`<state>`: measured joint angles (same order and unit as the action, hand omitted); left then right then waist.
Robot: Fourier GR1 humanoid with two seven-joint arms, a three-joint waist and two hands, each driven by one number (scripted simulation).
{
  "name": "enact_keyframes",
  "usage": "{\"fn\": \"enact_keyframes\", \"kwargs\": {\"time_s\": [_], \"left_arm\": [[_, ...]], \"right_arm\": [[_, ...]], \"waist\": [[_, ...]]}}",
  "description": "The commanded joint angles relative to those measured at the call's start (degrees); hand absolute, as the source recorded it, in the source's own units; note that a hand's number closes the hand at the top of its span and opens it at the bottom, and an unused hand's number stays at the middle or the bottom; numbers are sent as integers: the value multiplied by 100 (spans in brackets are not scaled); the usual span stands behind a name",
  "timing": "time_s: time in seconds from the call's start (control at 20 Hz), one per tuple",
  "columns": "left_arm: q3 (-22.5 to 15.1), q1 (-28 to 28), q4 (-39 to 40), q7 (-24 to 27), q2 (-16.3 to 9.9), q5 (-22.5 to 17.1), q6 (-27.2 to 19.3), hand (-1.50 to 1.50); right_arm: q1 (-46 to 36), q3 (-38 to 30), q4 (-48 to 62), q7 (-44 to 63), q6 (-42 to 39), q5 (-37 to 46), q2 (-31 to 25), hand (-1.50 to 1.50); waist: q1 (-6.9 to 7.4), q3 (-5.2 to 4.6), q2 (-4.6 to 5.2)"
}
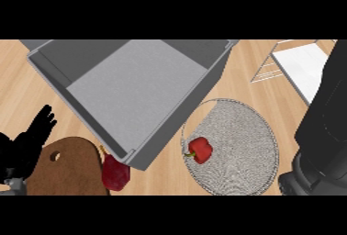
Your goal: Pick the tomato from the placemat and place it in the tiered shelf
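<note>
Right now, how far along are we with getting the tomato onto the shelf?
The tomato looks picked up already. A red bell pepper lies on the round grey placemat, untouched. The right arm looms beside the placemat, its hand out of view. The left hand rests open at the left edge. At most the placing in the tiered shelf remains.

Count on my counter: two red items, one of each other thing.
I see one red bell pepper, one placemat (240, 151), one grey bin (136, 87), one wooden board (68, 167), one dark red vegetable (116, 174), one wire shelf (298, 64).
</note>
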<state>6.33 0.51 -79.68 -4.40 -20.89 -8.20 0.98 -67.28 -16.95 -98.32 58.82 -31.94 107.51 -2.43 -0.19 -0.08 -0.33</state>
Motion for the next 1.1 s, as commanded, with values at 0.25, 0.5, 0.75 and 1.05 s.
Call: {"fn": "enact_keyframes", "kwargs": {"time_s": [0.25,0.5,0.75,1.05], "left_arm": [[189,170,-78,63,-124,-116,250,0],[-17,-202,-240,-364,122,99,-83,0],[-131,348,-679,-230,318,213,-110,0],[163,-101,-144,-271,159,58,53,0]], "right_arm": [[13,-689,114,169,-707,288,-481,150],[406,-1252,94,-215,-179,-34,-809,150],[834,-1468,24,-109,374,-311,-722,150],[1340,-2067,-102,-145,811,-516,-1050,-150]], "waist": [[32,7,17],[18,12,29],[78,12,26],[6,9,37]]}}
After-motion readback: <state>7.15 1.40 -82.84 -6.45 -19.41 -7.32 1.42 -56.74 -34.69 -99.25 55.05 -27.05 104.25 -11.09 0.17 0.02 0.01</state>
